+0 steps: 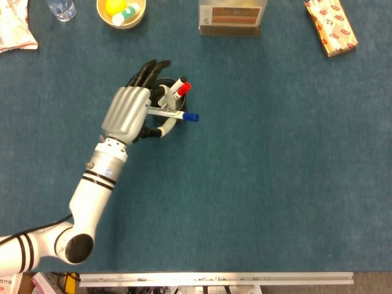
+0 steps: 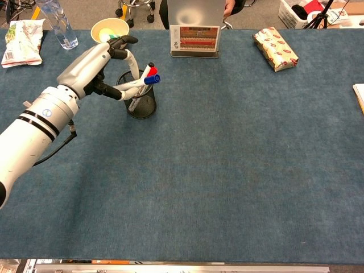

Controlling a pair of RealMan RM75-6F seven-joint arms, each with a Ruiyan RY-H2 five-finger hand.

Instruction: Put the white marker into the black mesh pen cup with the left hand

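Note:
My left hand [image 1: 130, 110] [image 2: 96, 60] hovers over the black mesh pen cup [image 1: 174, 122] [image 2: 138, 103] and pinches the white marker [image 1: 174, 113] [image 2: 138, 83] with a blue cap between thumb and finger. The marker lies nearly level across the cup's mouth, blue cap pointing right past the rim. A red-capped marker [image 1: 179, 87] [image 2: 149, 70] stands tilted inside the cup. My hand hides most of the cup in the head view. The right hand shows in neither view.
A cream bowl [image 1: 121, 12] [image 2: 110, 27] with small items sits behind the cup. A card holder [image 1: 232, 17] [image 2: 194, 38] stands at the back middle, a wrapped box [image 1: 331, 24] [image 2: 275, 48] at the back right, and a water bottle [image 2: 58, 23] and a snack bag [image 2: 23, 42] at the back left.

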